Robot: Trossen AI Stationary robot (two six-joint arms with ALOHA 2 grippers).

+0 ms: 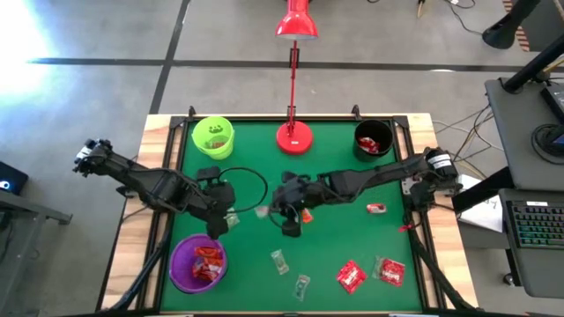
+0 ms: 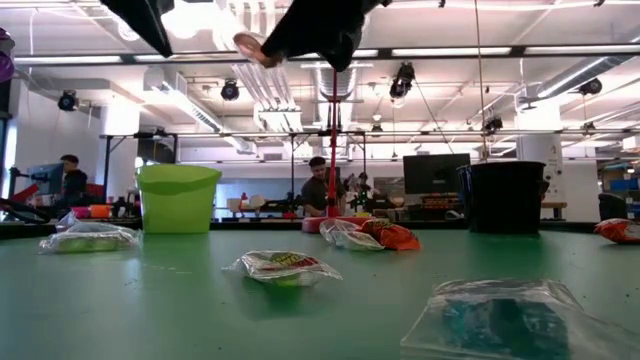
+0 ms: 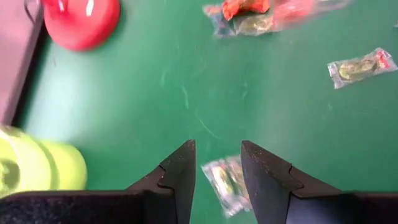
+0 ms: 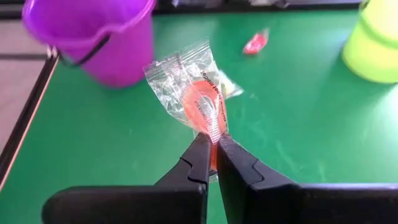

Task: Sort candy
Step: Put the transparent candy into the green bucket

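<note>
High view: purple cup (image 1: 197,262), lime cup (image 1: 213,137) and black cup (image 1: 372,139) hold candy; several sweets (image 1: 351,276) remain on surface (image 1: 335,148); right tool (image 4: 211,146) clenches orange sweet (image 4: 202,102) mid-surface; left tool (image 3: 217,158) released above greenish sweet (image 3: 225,183).

I'm running this rig in what looks like an open robotics lab or workshop: beyond the green table (image 2: 180,300), the low view shows a big industrial room with exposed ceiling ducts (image 2: 200,100), strip lights (image 2: 450,50) and hanging cables. Far across it, people (image 2: 322,188) sit at benches crowded with monitors (image 2: 435,172) and gear. From above I see a bare concrete floor (image 1: 88,97) and, on the right, a desk with a keyboard (image 1: 539,231).
</note>
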